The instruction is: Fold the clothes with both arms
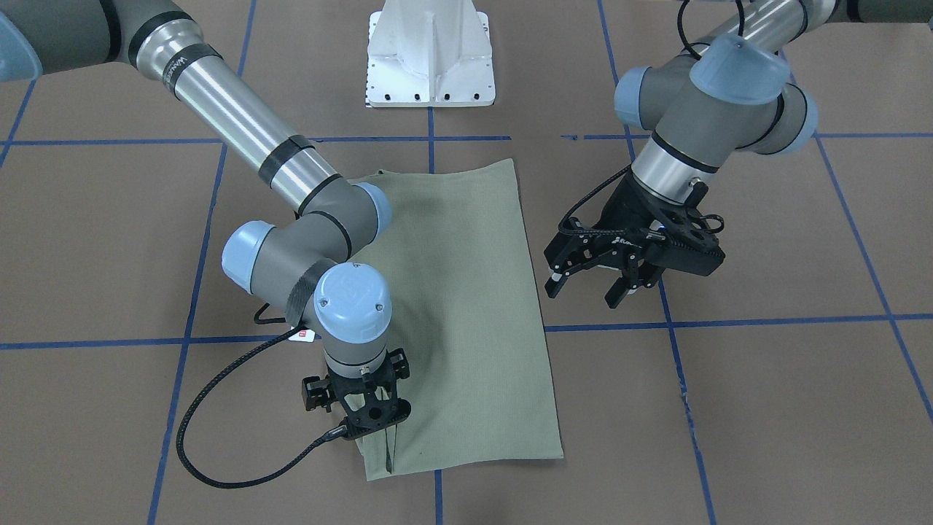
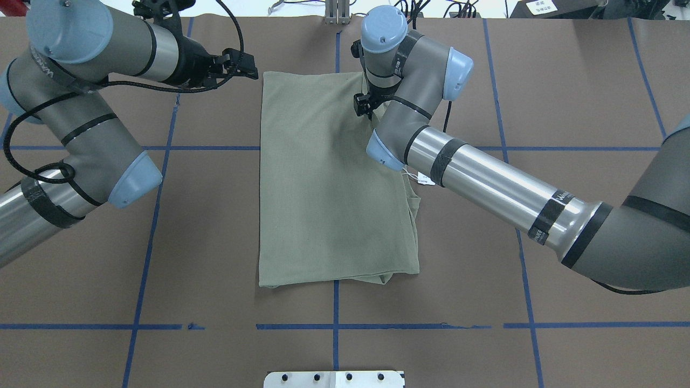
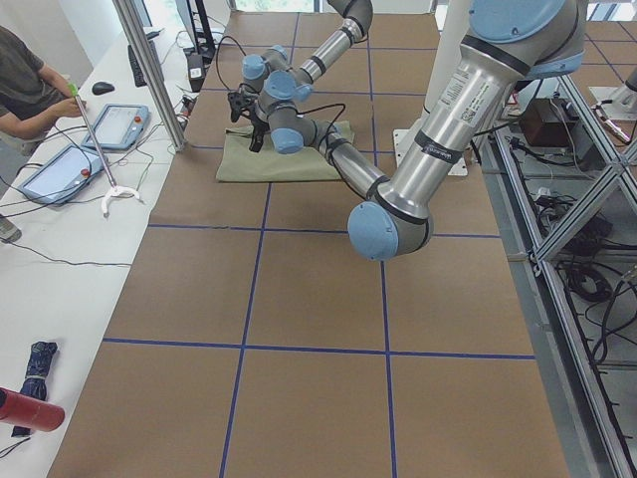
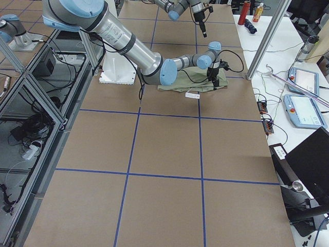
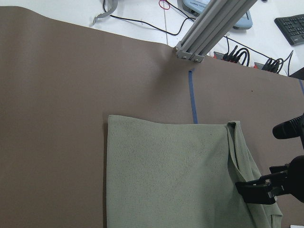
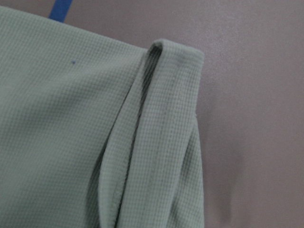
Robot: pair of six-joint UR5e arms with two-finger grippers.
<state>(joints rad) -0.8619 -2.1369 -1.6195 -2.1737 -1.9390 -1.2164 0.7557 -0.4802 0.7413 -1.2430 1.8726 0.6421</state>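
Roughly mid-table on brown blue-taped tabletop [image 2: 539, 269], folded sage-green rectangular shirt [image 2: 323, 183] lies flat, long axis running away from robot. Left black two-finger gripper [image 1: 583, 292] beside it, fingers spread. Right black gripper [image 1: 379, 445] at far corner, open. White hang tag [image 2: 426, 180] at shirt's edge.

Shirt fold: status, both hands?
Left hand open, beside shirt, not touching. Right hand down at shirt's far right corner, open. Shirt flat, folded to a rectangle; hang tag sticks out under right arm.
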